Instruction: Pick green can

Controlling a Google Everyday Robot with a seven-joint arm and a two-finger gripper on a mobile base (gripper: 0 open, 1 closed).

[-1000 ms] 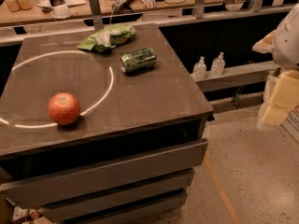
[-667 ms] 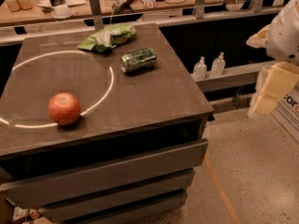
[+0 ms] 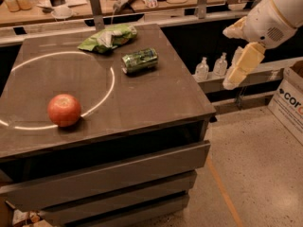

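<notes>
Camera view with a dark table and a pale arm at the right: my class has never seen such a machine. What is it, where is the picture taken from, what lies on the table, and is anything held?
The pale shape at the upper right is a robot's single arm. It ends in its gripper, which hangs in the air to the right of the table, touching nothing and holding nothing. The one camera looks down on the table from above; where it is mounted is not known. On the table are a green can lying on its side, a light-green chip bag behind it, and a red apple at the front left. The robot's job is to pick the can.
</notes>
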